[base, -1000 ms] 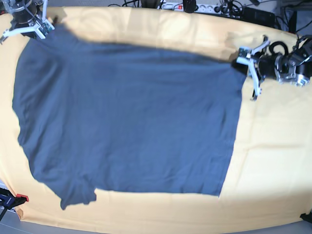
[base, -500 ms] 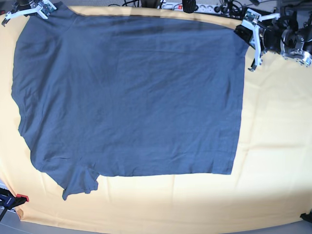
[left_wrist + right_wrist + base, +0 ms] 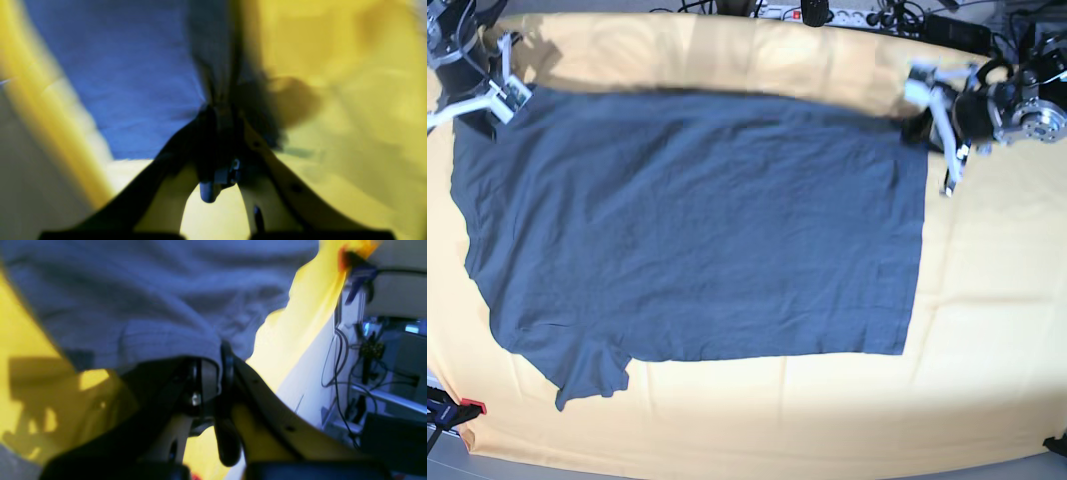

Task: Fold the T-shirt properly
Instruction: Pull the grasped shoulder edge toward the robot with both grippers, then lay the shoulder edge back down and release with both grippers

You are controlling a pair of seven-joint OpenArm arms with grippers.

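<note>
The dark slate-blue T-shirt (image 3: 697,230) lies spread flat on the yellow-orange cloth (image 3: 987,300), one sleeve at the near left. My left gripper (image 3: 924,115) is shut on the shirt's far right corner. In the left wrist view the left gripper (image 3: 222,111) pinches a bunched dark fold of the T-shirt (image 3: 133,76). My right gripper (image 3: 502,95) is shut on the far left corner. In the right wrist view the right gripper (image 3: 213,373) has T-shirt (image 3: 150,290) fabric draped over and squeezed between its fingers.
A power strip with cables (image 3: 827,14) lies along the table's far edge. A red clamp (image 3: 467,407) sits at the near left corner. Beyond the cloth's edge, the right wrist view shows hanging cables (image 3: 337,350) and equipment.
Both grippers pulled the shirt's far edge out to the back of the table, then brought it back toward the near side. Both stay shut on their corners.
</note>
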